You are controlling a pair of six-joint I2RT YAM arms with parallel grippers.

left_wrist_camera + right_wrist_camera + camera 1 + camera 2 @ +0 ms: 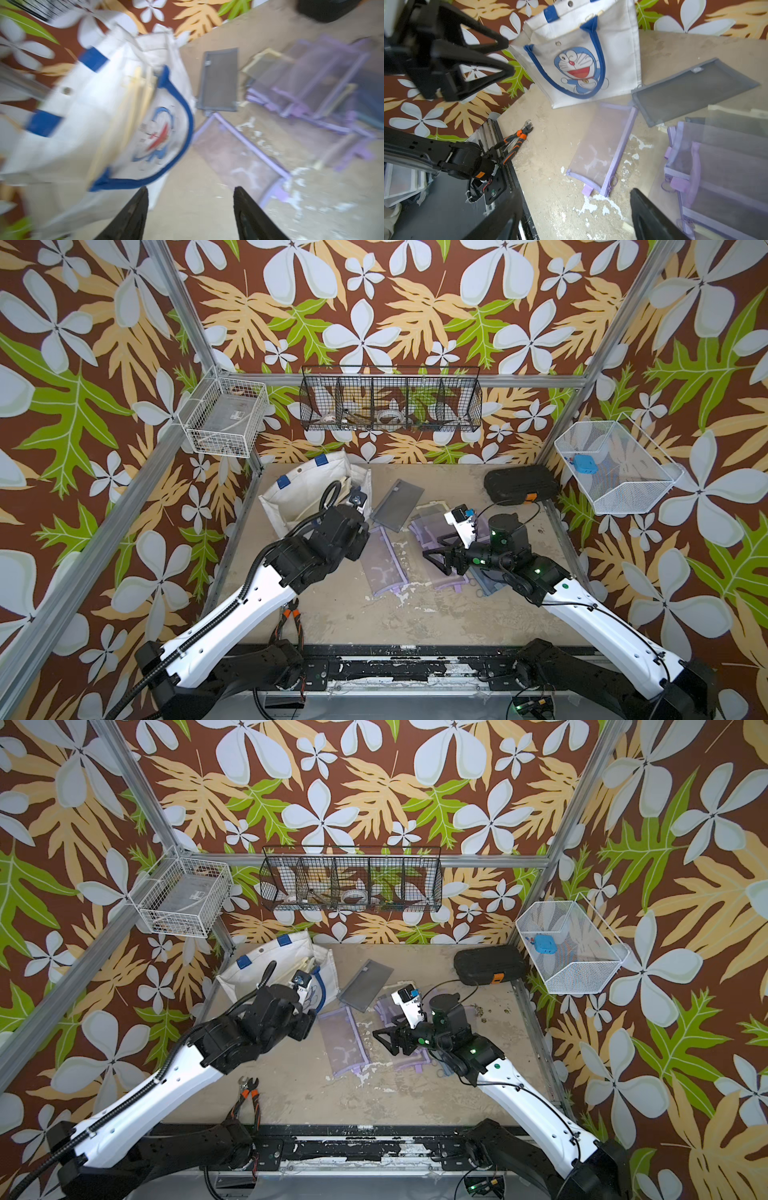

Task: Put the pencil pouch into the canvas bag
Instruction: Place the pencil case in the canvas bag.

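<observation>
The right gripper (435,562) hung, jaws apart and empty, over the purple pouch pile (720,166); a blind pinch could snag 2 at once. The lavender pencil pouch (602,145) lay flat on the table (550,145), outside the canvas bag (618,52). Farther off, the left gripper (190,190), jaws apart and empty, could topple that soft, standing bag.

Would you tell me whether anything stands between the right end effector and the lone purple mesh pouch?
Nothing visible does: the open right end effector hangs beside the purple mesh pouch, with only bare table between them.
</observation>
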